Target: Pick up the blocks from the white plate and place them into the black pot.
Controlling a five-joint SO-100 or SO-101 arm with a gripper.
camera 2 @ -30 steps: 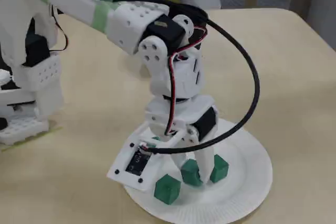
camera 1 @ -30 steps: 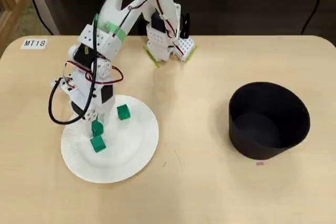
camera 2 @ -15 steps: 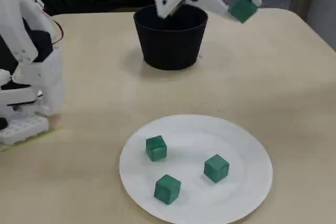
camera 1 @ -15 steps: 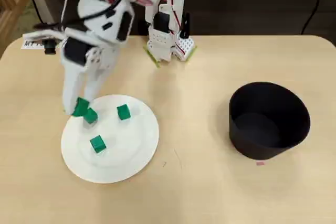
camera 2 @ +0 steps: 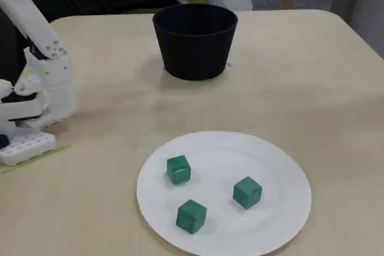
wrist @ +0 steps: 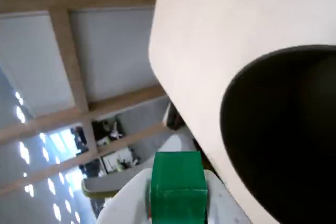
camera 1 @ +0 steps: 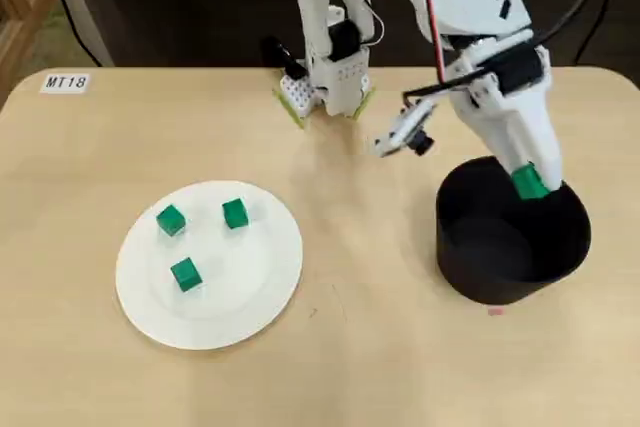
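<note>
My gripper is shut on one green block and holds it over the far rim of the black pot. In the wrist view the held block sits between the white jaws, with the pot's dark opening to the right. Three more green blocks lie apart on the white plate, left of the pot. The fixed view shows the plate in front with these three blocks, and the pot behind.
The arm's white base stands at the table's back edge, between plate and pot; it also shows at the left in the fixed view. A label reading MT18 lies at the back left corner.
</note>
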